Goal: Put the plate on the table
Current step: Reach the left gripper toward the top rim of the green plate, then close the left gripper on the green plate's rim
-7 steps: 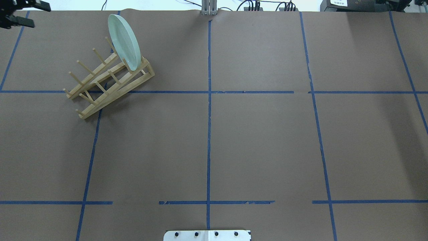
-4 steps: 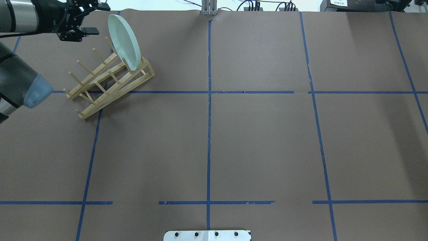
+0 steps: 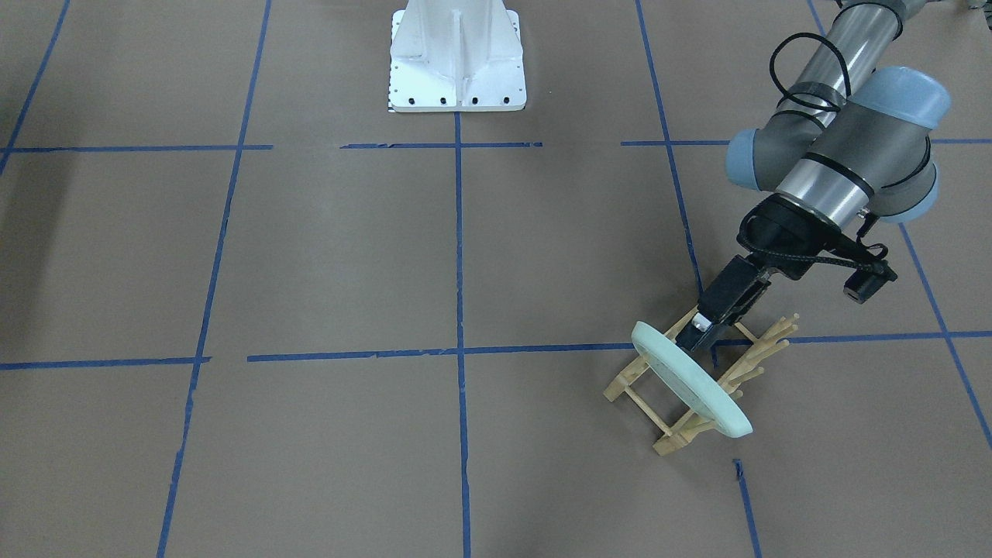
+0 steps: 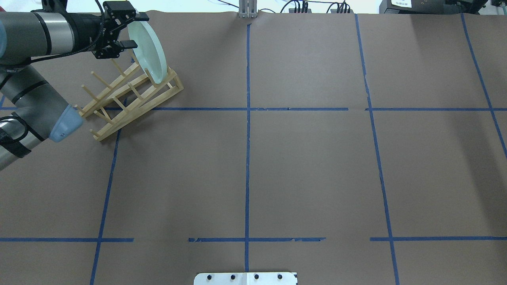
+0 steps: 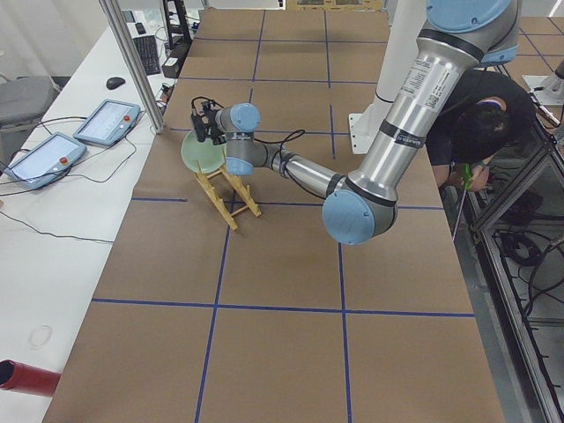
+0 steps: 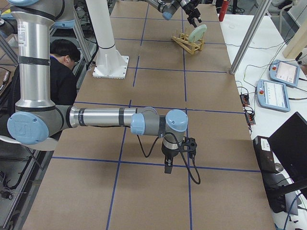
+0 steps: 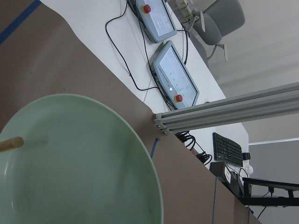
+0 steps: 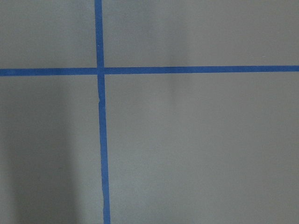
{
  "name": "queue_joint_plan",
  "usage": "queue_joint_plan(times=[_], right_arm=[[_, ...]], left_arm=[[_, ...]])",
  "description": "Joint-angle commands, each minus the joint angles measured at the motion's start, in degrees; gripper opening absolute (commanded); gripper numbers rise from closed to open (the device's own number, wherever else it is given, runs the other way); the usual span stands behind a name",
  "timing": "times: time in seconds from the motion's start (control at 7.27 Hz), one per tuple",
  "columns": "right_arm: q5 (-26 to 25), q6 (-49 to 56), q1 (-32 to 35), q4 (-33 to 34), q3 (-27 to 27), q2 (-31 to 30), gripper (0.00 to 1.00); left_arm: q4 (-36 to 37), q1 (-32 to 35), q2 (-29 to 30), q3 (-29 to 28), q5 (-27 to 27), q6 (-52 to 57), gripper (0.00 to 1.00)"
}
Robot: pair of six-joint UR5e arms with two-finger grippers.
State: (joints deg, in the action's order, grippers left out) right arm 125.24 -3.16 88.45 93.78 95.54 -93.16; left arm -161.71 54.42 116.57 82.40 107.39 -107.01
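The pale mint-green plate (image 4: 151, 53) stands on edge in the end slot of the wooden peg rack (image 4: 119, 99) at the table's (image 4: 309, 166) far left. My left gripper (image 4: 134, 30) is open, both fingers on the same side of the plate, not yet around its rim. In the front-facing view the gripper (image 3: 690, 335) sits just behind the plate (image 3: 686, 376). The left wrist view shows the plate's face (image 7: 70, 163) at its lower left. My right gripper (image 6: 168, 165) points down over bare table in the exterior right view; it is open.
The white robot base (image 4: 245, 278) is at the near middle edge. A metal post (image 5: 132, 62) and tablets (image 5: 106, 119) stand beyond the far edge by the rack. A person (image 5: 476, 115) crouches behind the robot.
My left arm has swung in from the far left corner to the plate. Its open fingers are now beside the plate, not yet astride its rim. Plate and rack have not moved.
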Motion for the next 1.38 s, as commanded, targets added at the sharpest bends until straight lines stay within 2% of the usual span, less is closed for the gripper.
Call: queue_joint_plan(times=[0.0,0.55,1.24], right_arm=[[0.0,0.0,0.0,0.1,0.0,0.0,1.00],[0.0,0.0,0.0,0.0,0.0,0.0,1.00],[0.0,0.0,0.1,0.1,0.0,0.0,1.00]], left_arm=[[-1.6,-0.4,0.9,-2.4,-0.3,-0.2,0.66],[-2.9,-0.4,1.2,-3.4,-0.3,-0.1,0.29],[-4.4,-0.3,0.9,-3.4,-0.3,0.0,0.24]])
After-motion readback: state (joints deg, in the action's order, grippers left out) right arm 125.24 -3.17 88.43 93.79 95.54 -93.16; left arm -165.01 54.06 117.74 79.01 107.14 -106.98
